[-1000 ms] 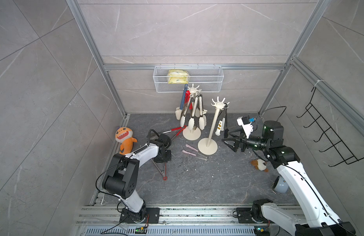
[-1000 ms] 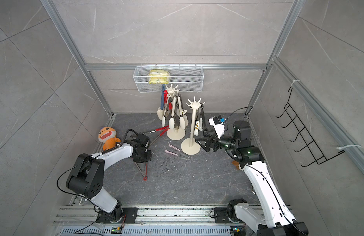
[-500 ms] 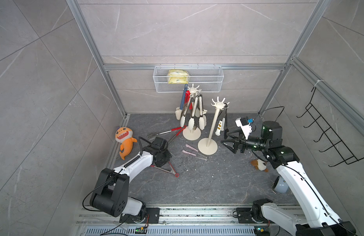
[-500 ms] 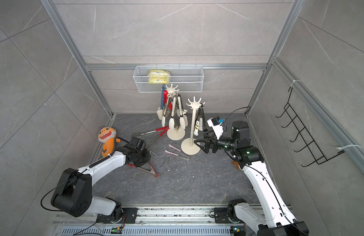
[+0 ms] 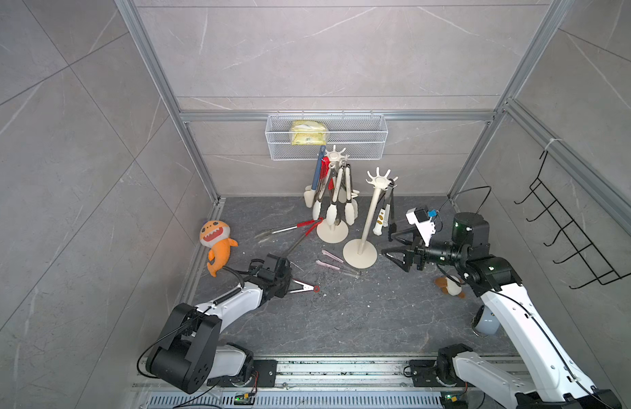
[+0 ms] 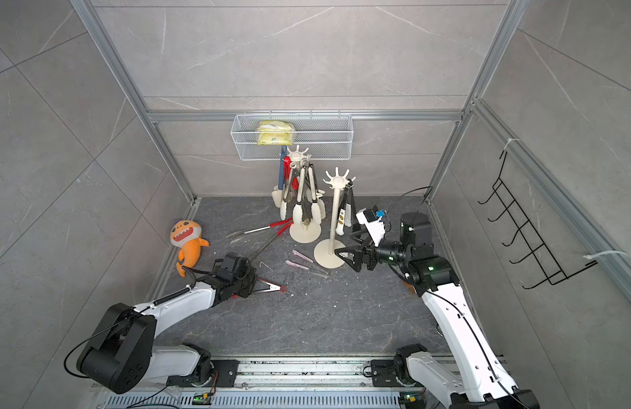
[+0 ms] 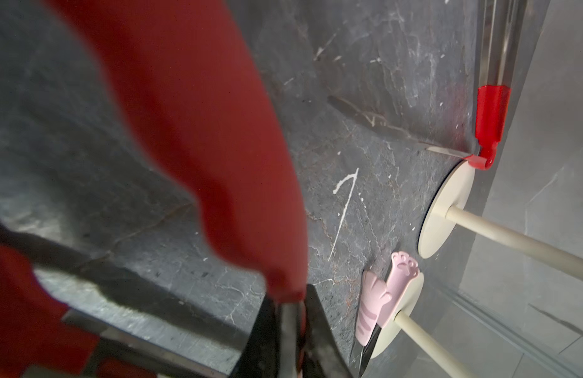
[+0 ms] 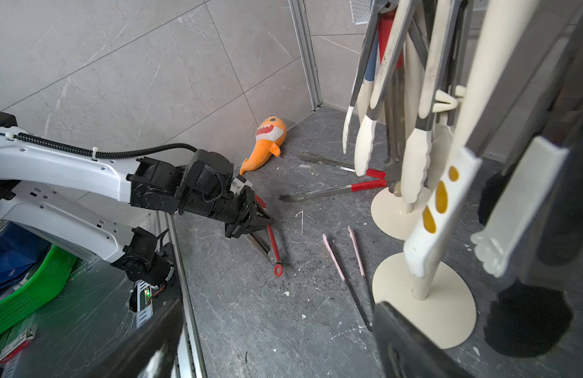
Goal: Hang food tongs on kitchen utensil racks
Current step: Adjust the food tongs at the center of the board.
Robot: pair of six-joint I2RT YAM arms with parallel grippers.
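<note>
My left jaws clamp red-handled steel tongs (image 8: 273, 243), low over the dark stone surface (image 5: 342, 318); my right jaws stand wide, empty. Step: pickup. Next: lift and hook their loop on the nearer cream pole rack (image 5: 369, 219).

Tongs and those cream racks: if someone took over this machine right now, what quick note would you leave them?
Left claw: shut on the small red tongs, low and well short of either rack.
Right claw: open and empty, beside the near rack.
Done: the far rack is crowded with hung tongs. The near rack carries a white pair and a black pair.
Left: hang the held pair. The large red-handled tongs and the pink tongs lie on the floor.
</note>
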